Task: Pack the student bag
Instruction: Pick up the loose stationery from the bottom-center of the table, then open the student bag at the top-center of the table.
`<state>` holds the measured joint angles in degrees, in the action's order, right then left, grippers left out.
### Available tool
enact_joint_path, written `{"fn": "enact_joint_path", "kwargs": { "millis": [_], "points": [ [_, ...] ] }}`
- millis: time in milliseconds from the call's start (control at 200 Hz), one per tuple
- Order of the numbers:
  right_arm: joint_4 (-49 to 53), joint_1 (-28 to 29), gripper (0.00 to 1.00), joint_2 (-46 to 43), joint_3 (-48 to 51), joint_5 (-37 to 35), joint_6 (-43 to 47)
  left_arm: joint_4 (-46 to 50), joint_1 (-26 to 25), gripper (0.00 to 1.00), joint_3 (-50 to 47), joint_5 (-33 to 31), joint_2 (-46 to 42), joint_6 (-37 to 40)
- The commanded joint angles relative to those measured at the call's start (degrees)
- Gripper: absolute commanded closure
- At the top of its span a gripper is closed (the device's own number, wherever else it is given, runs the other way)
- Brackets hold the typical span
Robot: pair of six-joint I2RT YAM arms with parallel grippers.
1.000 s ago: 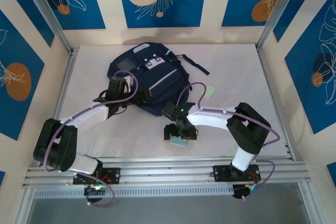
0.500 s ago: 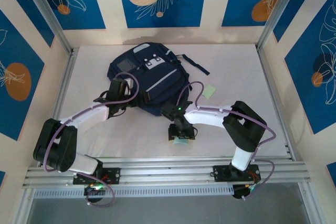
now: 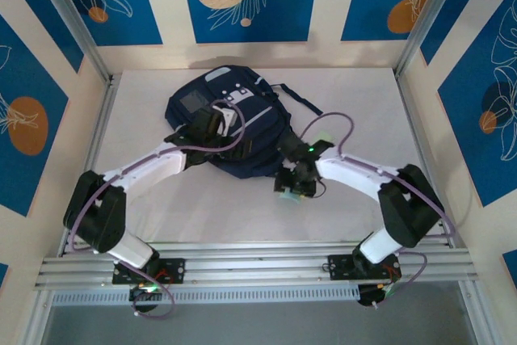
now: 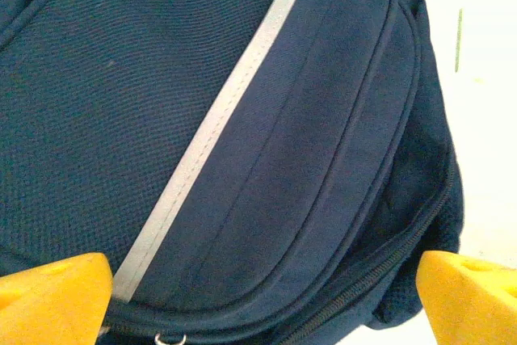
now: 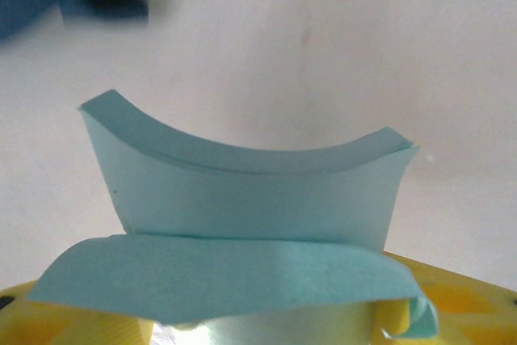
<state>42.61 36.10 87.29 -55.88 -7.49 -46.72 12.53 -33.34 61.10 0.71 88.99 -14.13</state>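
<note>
Left gripper [image 3: 212,124] is hanging over the bag [image 3: 234,98] with its jaws spread wide. Its yellow fingertips [image 4: 52,284] are showing at the two bottom corners of the wrist view, with only navy cloth between them. The bag is lying flat on the table [image 3: 363,103], far and a little left of centre, with its long axis running far to near. Under this gripper the grey stripe [image 4: 218,119] is crossing the front pocket on a slant, and a zip [image 4: 380,272] is curving round the pocket's lower right edge. That zip is looking shut, though its near end is cut off by the frame.

To the right, the right gripper [image 3: 289,189] is clamping a pale teal pad [image 5: 242,191] — the pad is bowing between the fingers, and a loose sheet is drooping over them. This gripper is sitting just off the bag's near-right corner, so the bag lies to its left and farther away.

The left arm is the nearer one, being already above the bag. Whether any compartment is standing open for the pad is hard to tell, because the arm is covering much of the bag from overhead.
</note>
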Motion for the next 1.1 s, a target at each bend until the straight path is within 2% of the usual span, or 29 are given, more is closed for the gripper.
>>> {"fn": "enact_joint_path", "kwargs": {
  "millis": [0,215,375,510,570,645,680,705,775,940,1095],
  "points": [
    [0.41,-6.74,0.37,-2.4,0.31,3.04,6.53,4.73,-2.6,0.04,5.05,-3.75,3.72,8.58],
    [-1.86,-17.29,0.37,-2.92,-1.93,6.12,11.51,7.01,-3.66,0.06,13.36,-6.03,12.04,13.08],
    [-3.14,-20.21,0.41,-3.51,-1.89,7.72,12.35,7.19,-3.55,0.17,17.97,-8.29,17.39,15.96],
    [-3.84,-21.02,0.44,-4.65,-1.1,8.43,12.27,8.81,-3.1,0.38,21.87,-10.93,22.37,18.5],
    [-4.09,-21.2,0.44,-5.42,-0.66,8.37,12.27,10.22,-2.78,0.57,23.53,-10.88,24.01,18.45],
    [-4.11,-21.58,0.45,-6.11,-0.46,8.43,12.33,10.94,-2.42,0.74,24.48,-8.96,24.69,18.14],
    [-4.07,-21.75,0.45,-6.38,-0.55,8.41,12.35,10.93,-2.38,0.92,24.57,-8.8,24.62,17.65],
    [-4.03,-21.83,0.45,-6.5,-0.7,8.45,12.44,11.09,-2.27,1.0,24.59,-8.53,24.43,17.21],
    [-4.03,-21.99,0.46,-6.53,-1.35,9.05,12.68,11.99,-1.55,1.0,24.77,-6.12,23.17,15.32],
    [-5.09,-21.69,0.46,-4.69,-4.69,11.16,12.52,13.54,2.02,1.0,24.81,5.56,17.51,8.36],
    [-7.68,-19.68,0.46,-0.26,-9.73,13.93,11.25,12.98,5.25,1.0,25.11,13.7,13.93,2.93]
  ]
}}
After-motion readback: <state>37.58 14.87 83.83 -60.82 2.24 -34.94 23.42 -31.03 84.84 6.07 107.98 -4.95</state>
